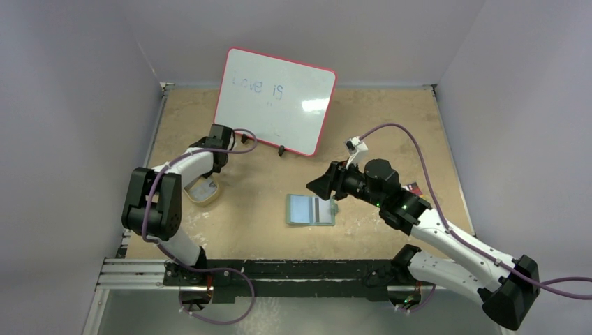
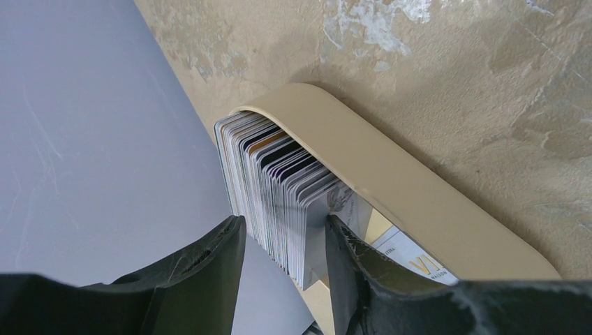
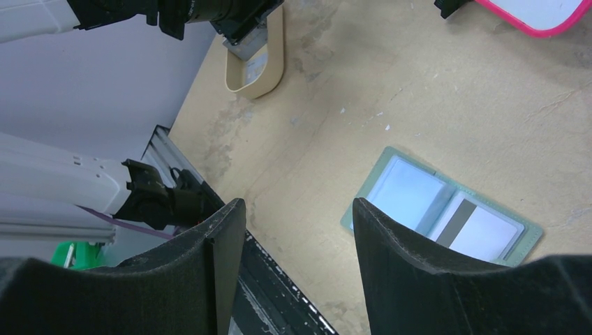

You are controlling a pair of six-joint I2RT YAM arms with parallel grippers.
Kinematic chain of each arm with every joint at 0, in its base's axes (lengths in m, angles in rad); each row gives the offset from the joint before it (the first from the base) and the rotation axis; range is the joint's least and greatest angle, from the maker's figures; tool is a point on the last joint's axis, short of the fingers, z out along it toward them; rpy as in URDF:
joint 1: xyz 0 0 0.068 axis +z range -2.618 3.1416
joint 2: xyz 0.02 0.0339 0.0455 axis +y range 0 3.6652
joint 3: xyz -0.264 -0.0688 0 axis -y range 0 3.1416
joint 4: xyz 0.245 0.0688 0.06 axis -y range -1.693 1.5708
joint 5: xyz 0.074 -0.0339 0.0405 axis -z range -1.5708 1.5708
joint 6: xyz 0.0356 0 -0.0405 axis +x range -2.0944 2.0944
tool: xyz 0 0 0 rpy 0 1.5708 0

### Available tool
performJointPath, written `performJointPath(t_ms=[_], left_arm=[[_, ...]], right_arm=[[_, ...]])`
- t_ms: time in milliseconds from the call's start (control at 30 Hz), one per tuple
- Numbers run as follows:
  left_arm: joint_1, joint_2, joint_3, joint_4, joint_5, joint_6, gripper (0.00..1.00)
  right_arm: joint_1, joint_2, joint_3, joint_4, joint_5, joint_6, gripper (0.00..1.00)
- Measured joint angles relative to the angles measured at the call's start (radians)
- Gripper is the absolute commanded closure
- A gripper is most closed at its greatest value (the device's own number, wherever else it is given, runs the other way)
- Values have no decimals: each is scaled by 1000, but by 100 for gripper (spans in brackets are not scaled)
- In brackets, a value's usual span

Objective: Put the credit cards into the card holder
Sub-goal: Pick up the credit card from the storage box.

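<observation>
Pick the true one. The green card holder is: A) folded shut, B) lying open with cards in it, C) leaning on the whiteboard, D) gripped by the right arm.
B: the card holder lies spread open on the table, a pale card and a striped card in its pockets.

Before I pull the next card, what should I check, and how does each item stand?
1. Left tool at the card stack in the beige tray: ok.
2. One card isolated: not ok, many cards stand between its jaws.
3. Left tool gripping: cannot tell.
4. Card holder lying open, pockets up: ok.
5. Free pocket: cannot tell; a pale blue card and a striped card cover both visible sides.
6. Right tool open and empty: ok.
</observation>
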Motion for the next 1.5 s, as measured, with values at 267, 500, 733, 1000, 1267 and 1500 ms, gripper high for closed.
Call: performJointPath(t_ms=[267, 500, 733, 1000, 1267, 1500], left_arm=[[0, 9, 0, -7, 2, 0, 63], [0, 9, 11, -32, 1, 0, 71], [0, 9, 31, -53, 0, 7, 86], [0, 9, 80, -144, 30, -7, 100], [-30, -55, 175, -308, 93, -85, 100], [-85, -180, 180, -398, 196, -155, 100]], right_arm=[[0, -3, -1, 0, 0, 0, 39], [0, -13, -2, 0, 0, 0, 39], [0, -15, -2, -1, 0, 0, 39], [0, -26, -3, -1, 0, 1, 39], [0, -26, -3, -11, -1, 0, 39], [0, -26, -3, -31, 0, 0, 39]])
